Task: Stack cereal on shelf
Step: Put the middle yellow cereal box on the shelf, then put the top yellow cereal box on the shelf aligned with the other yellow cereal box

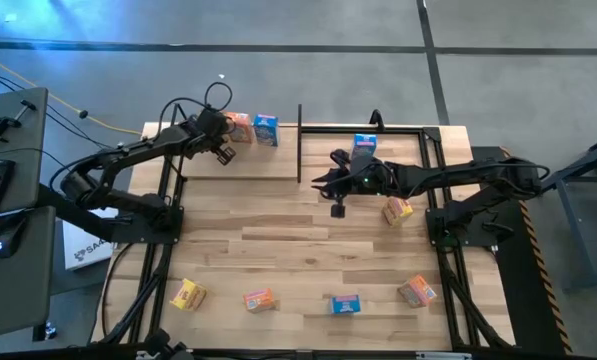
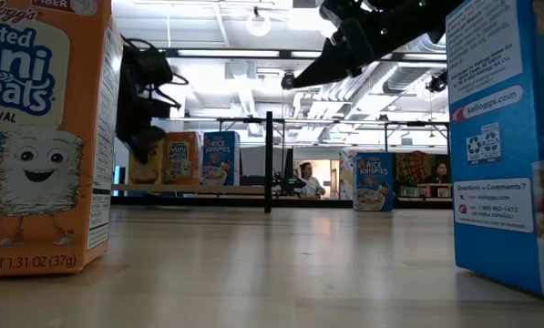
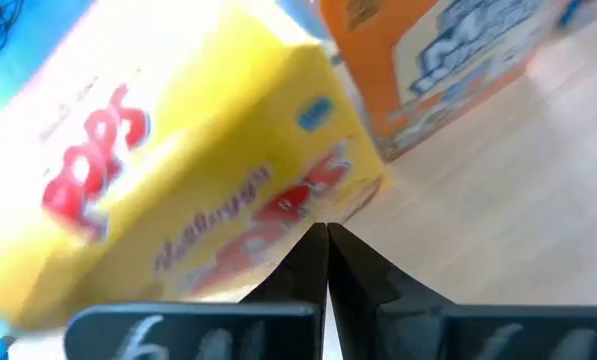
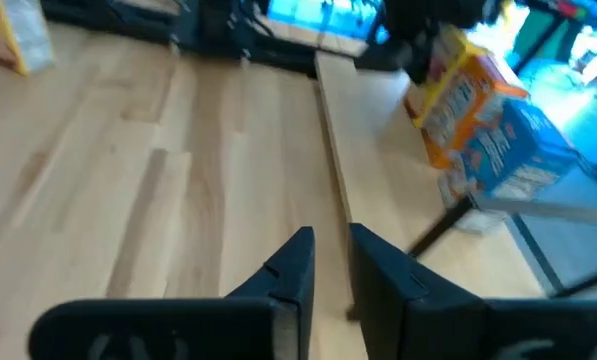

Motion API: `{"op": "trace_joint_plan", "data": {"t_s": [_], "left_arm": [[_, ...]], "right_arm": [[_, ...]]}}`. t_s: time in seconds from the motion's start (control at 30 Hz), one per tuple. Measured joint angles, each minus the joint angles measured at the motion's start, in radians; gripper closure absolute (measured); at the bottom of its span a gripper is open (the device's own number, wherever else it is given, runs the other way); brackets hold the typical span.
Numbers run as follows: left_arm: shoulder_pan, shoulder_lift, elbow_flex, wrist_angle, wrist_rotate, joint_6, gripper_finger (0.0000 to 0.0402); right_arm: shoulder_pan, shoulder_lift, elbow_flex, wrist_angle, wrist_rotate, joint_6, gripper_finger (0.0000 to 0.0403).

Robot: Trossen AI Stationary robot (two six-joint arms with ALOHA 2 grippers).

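Jaws pressed together on left gripper, wrist cam shows yellow box close ahead, maybe touching; right gripper jaws slightly apart, holding nothing.

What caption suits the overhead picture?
Left gripper at the shelf boxes; right gripper hovers mid-table.

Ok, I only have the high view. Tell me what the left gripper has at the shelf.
Observer: Nothing. In its wrist view the left gripper is shut and empty, tips right at a yellow box.
Operator: Say what stands beside that box.
Observer: An orange box, close alongside it.
Operator: Now report the right gripper.
Observer: The right gripper has its fingers slightly apart with nothing between them.
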Motion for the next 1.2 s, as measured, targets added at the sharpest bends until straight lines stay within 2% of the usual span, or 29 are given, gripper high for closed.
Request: {"op": "trace_joint_plan", "data": {"t_s": [0.2,0.37,0.5,0.73,0.87,1.07,1.2], "left_arm": [[-0.007,-0.085,0.0,-0.065,0.034,-0.017,0.0401],[-0.045,-0.184,0.0,-0.102,0.116,-0.048,0.0401],[-0.133,-0.299,0.0,-0.066,0.192,-0.092,0.0401],[-0.333,-0.438,-0.005,0.059,0.2,-0.15,0.0401],[-0.417,-0.482,-0.088,0.194,0.233,-0.181,0.0401],[-0.479,-0.517,-0.236,0.415,0.256,-0.22,0.0401],[-0.492,-0.522,-0.3,0.5,0.256,-0.241,0.0401]], "right_arm": [[-0.006,-0.009,0.108,-0.218,0.053,0.008,0.0288],[-0.046,-0.009,0.252,-0.595,0.1,0.005,0.0213],[-0.149,-0.01,0.313,-0.833,0.078,0.005,0.0171],[-0.375,0.0,0.312,-0.941,0.01,-0.09,0.0142],[-0.469,0.003,0.312,-0.93,-0.02,-0.135,0.0141],[-0.541,0.057,0.312,-0.923,-0.047,-0.186,0.0141],[-0.553,0.102,0.316,-0.933,-0.016,-0.18,0.0141]]}}
